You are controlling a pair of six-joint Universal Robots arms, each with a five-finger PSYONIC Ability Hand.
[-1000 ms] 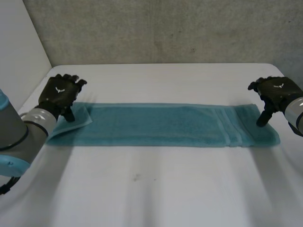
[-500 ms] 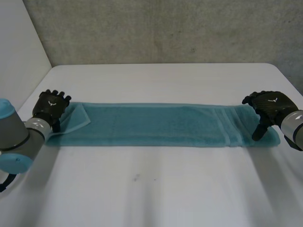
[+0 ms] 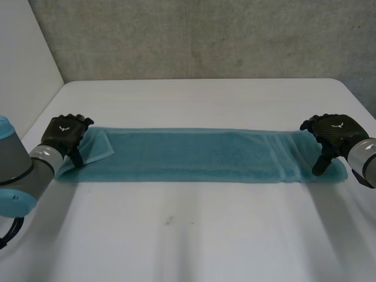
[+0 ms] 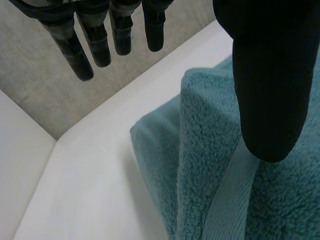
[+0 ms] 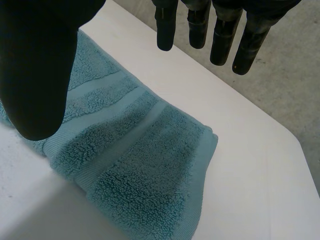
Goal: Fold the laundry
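Left hand (image 3: 64,134): open wide, with fingers (image 4: 97,42) straight and well apart from the thumb, nothing held.
Left contact: thumb over a turned-back corner at the end of the towel (image 3: 194,155); touching or not, cannot tell.
Right hand (image 3: 332,134): open wide, fingers (image 5: 222,40) straight, nothing held.
Right contact: thumb above the striped end of the towel; fingers past its far edge, over bare table (image 3: 194,235).
Towel: long teal strip, flat on the table — stretched between the two hands.
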